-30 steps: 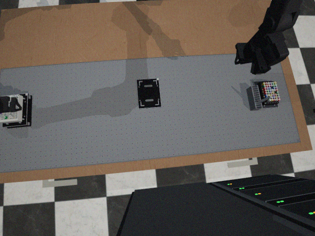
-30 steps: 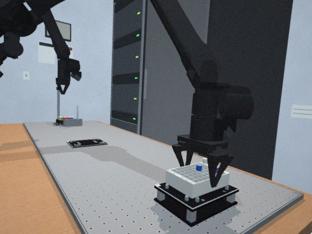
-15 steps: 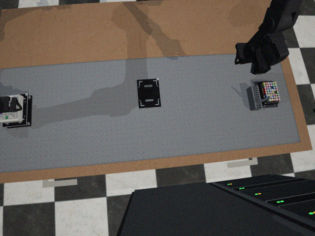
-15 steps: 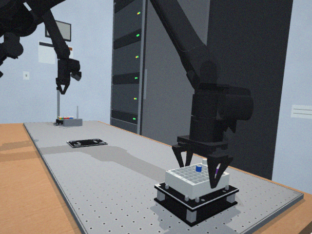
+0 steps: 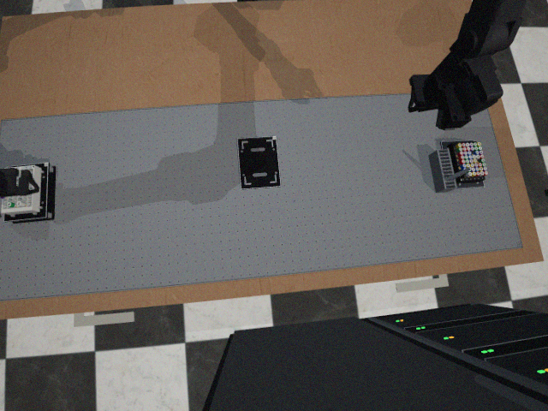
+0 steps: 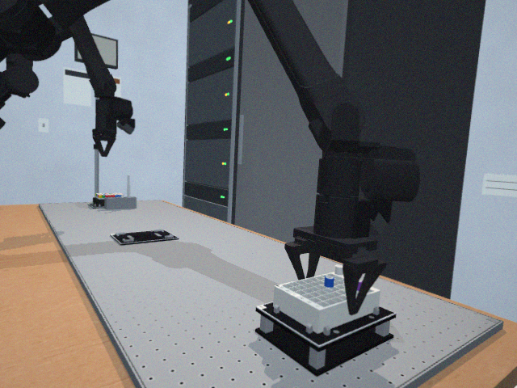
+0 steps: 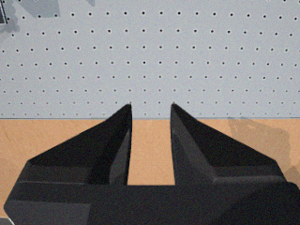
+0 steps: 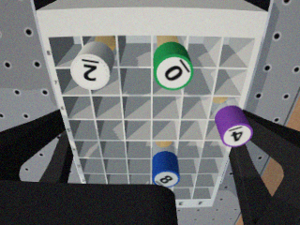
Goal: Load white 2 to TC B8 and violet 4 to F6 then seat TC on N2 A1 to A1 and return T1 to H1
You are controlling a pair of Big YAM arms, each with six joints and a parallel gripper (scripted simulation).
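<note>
The white tube carrier TC (image 6: 308,306) (image 8: 150,21) (image 5: 15,202) rests on the raised black nest N2 (image 6: 329,339) (image 5: 44,194). It holds the white vial 2 (image 8: 92,67), the violet vial 4 (image 8: 233,126) (image 6: 359,284), a green vial 0 (image 8: 172,66) and a blue vial 8 (image 8: 165,168) (image 6: 329,280). My right gripper (image 6: 327,294) (image 8: 151,112) (image 5: 17,183) straddles TC, one finger on each side, shut on it. My left gripper (image 5: 436,110) (image 6: 102,152) (image 7: 151,112) hangs high above the far end, slightly open and empty. The forceps T1 (image 5: 460,175) (image 6: 128,183) stand in the grey holder H1 (image 5: 443,169) (image 6: 120,203).
The vial rack R1 (image 5: 471,159) (image 6: 107,195), full of coloured vials, stands right beside H1. A flat black nest (image 5: 259,163) (image 6: 144,236) with white corner marks lies mid-table. N2 is close to the mat's end edge. A server cabinet (image 6: 212,104) stands off the table.
</note>
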